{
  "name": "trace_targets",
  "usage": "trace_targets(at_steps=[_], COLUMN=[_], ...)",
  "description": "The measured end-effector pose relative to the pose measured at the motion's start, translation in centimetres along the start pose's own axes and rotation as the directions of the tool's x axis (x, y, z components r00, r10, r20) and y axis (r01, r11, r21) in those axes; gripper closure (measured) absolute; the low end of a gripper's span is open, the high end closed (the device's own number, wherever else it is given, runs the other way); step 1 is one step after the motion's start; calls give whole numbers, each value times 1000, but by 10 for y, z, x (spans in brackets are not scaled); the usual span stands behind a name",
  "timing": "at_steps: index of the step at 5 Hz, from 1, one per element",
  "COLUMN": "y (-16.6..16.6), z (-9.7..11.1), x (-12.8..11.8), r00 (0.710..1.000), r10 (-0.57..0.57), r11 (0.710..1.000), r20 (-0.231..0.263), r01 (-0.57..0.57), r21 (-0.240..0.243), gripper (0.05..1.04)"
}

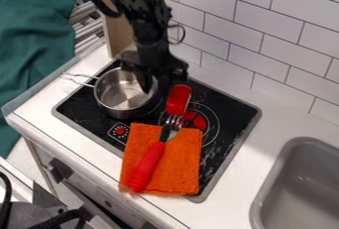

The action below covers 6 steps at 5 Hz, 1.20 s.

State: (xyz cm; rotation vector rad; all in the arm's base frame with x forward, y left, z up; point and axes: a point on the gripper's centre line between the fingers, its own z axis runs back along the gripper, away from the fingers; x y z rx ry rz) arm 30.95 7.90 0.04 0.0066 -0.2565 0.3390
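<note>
the black gripper [161, 83] is at the metal pot's [118, 100] right side, jaws well apart — one dips inside the pot, the other hangs outside its rim. a red object [179, 100] lies just right of the pot — the orange cloth [185, 166] and red-handled fork [147, 166] are below right of it.

The stovetop [233, 114] lies mid-frame, the sink [298, 193] at lower right, the wall [228, 39] behind. On the stovetop, the pot [120, 106] sits left of centre. Nearer the frame's bottom lies the cloth [182, 168], the fork [147, 166] across it.
</note>
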Motion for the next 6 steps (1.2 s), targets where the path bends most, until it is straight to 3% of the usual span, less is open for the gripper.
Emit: trace_targets(at_steps=[1,2,4,5,6], y=[-2,-12,-25,-26,-28], z=[34,59,62,57,51], x=[-1,-10,-24,-27,-33], r00=[997,993,991,992,991], r10=[-6,-38,-116,-125,-119], r11=[1000,999,993,990,987], r20=[81,109,70,-18,-67], r01=[6,39,116,126,126], r21=[0,-7,-3,63,98], gripper=[268,73,82,82,82])
